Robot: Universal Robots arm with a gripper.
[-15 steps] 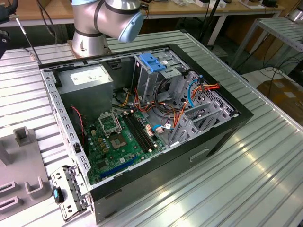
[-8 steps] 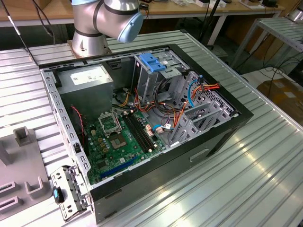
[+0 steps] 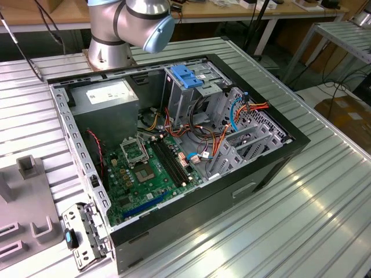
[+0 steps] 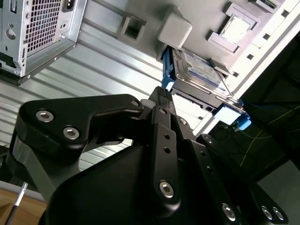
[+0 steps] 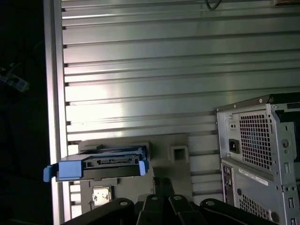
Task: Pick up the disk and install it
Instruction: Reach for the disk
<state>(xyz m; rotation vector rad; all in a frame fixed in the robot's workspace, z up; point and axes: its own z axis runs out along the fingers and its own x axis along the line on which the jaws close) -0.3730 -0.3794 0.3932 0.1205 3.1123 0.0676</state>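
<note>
Apparently pressed together with nothing between them, the jaws of the gripper (image 5: pixel 162 183) show as one narrow dark tip in the first wrist view. In the second wrist view the gripper (image 4: pixel 161 94) points at the disk (image 4: pixel 199 70) and its tip lies close to one end of the drive, though contact cannot be judged there. The first wrist view shows a strip of grey between the tip and the disk (image 5: pixel 101 164), so the drive is not gripped.

The disk stands on its edge in a grey fixture (image 5: pixel 171 153) that lies on the ribbed metal table (image 5: pixel 164 84). Its blue rails (image 5: pixel 70 169) run along its sides and the labelled face is in sight in the second wrist view.

Beside the fixture stands the computer case (image 5: pixel 258 150), its perforated back towards both wrist cameras. In the exterior view the case (image 3: pixel 278 156) lies open with the motherboard (image 3: pixel 145 168), the power supply (image 3: pixel 110 95) and a drive cage (image 3: pixel 186 78) with a blue handle exposed. The arm (image 3: pixel 133 23) rises at the far side, and part of the fixture (image 3: pixel 29 208) lies at the exterior view's left.
</note>
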